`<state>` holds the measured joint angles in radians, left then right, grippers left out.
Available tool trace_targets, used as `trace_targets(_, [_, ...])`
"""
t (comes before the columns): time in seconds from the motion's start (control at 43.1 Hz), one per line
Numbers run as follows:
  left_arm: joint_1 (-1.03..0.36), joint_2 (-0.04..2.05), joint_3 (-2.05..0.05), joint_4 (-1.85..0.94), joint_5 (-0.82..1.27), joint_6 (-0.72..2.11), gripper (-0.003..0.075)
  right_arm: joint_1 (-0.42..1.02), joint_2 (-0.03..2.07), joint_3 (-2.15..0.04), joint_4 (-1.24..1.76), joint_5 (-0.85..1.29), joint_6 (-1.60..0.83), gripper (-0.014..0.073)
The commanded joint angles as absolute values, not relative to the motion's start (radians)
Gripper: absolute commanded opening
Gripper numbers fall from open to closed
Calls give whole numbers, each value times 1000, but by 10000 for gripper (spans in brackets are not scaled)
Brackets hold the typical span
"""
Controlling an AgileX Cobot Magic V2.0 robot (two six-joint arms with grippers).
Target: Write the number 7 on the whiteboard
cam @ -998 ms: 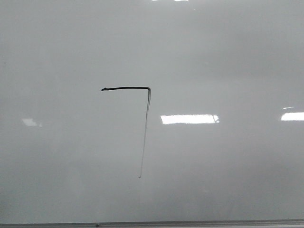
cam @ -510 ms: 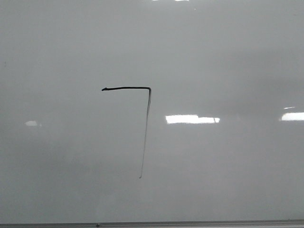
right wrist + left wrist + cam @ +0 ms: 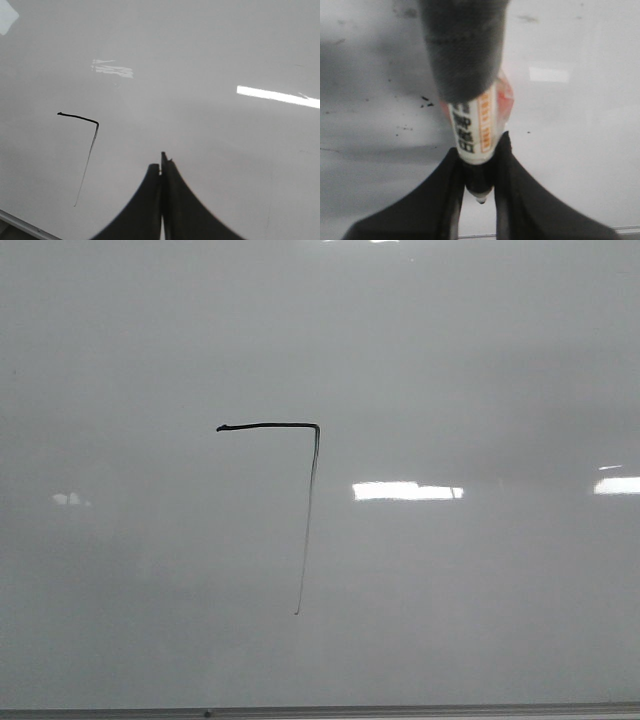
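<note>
on the whiteboard (image 3: 480, 360), a finished number 7 (image 3: 309, 500) in black, a little left of the middle of the front view: thick short bar on top, then a thin downstroke fading to a hair near its lower end, leaning slightly leftward. nothing touching the figure. bright rectangular glare patches (image 3: 407, 491) to its right and at the far right edge, a faint one at far left; not ink. thin grey frame edge (image 3: 400, 710) along the bottom, cut off by the picture border, with a small dark spot on it that cannot be made out. neither arm visible in the front view.

in the left wrist view, left gripper (image 3: 477, 187) clenched around a marker (image 3: 472, 130): white barrel with black characters and an orange band, blurred and unreadable. dark tip poking out just between the fingers (image 3: 442, 200), pointing at the board; cannot tell whether touching it. upper part of the marker hidden behind a dark, out-of-focus cylindrical mass (image 3: 462, 45) filling the top middle. small black specks and grey smudges on the board beside it. no sight of the figure here.

in the right wrist view, right gripper (image 3: 162, 167) pressed together with nothing between, fingers (image 3: 182, 210) meeting along a thin seam, bases cut off by the picture edge. same figure seen small and skewed, well apart from those fingertips. sliver of frame in one corner.
</note>
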<state>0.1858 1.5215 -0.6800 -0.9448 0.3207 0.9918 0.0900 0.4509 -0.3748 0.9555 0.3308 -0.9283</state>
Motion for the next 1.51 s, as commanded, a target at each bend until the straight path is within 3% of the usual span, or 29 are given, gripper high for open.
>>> trace_targets(0.0, [181,1501,-720,-972,292,994,215,85,450,-402,986,298,-930,-69])
trace_targets(0.093, [181,1499,-720,-972,292,994,348,85,450,-402,986,298,-930,-69])
trace_targets(0.209, [183,1499,-720,-972,290,994,421,85,450,-402,986,298,-930,-69])
trace_targets(0.441, [183,1459,-720,-965,303,994,429,85,450,-402,986,297,-930,-69])
trace_targets(0.673, [183,1271,-720,-852,356,985,416,85,450,-402,986,276,-930,-69])
trace_targets(0.835, [183,1094,-720,-843,446,983,316,85,450,-402,986,276,-930,-69])
trace_targets(1.067, [183,877,-716,-836,593,983,-20,85,450,-402,986,276,-930,-69])
trace_targets(1.346, [181,746,-716,-867,611,983,-21,85,450,-402,986,276,-930,-69])
trace_targets(1.485, [117,729,-711,-869,611,983,-21,85,450,-402,986,276,-930,-69])
